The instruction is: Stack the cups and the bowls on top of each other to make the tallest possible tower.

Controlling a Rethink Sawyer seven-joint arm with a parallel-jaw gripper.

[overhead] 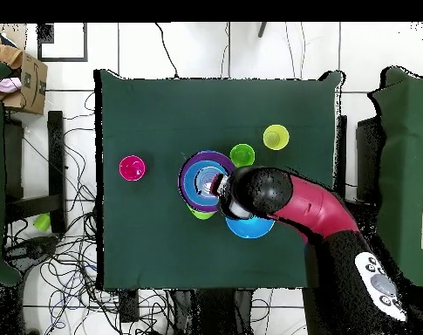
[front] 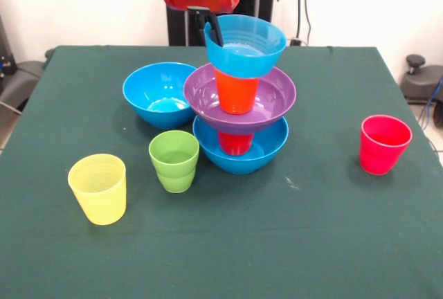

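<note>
On the dark green cloth-covered table (front: 325, 243) we see the tower (front: 241, 98): a large glossy blue plastic bowl (front: 259, 155), a red ribbed cup (front: 235, 142), a wide purple bowl (front: 277, 98), an orange ribbed cup (front: 237, 91) and a tilted small blue bowl (front: 246, 44) on top. The gripper (front: 211, 25) pinches that top bowl's far-left rim, one black finger (front: 216, 30) inside it. A second large blue bowl (front: 158, 94) sits left; green (front: 174, 160), yellow (front: 98, 188) and pinkish-red (front: 384, 144) cups stand apart.

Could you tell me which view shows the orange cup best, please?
The front view: the orange cup shows side-on, standing in the purple bowl under the small blue bowl. Overhead, the bowls and arm hide it.
</note>
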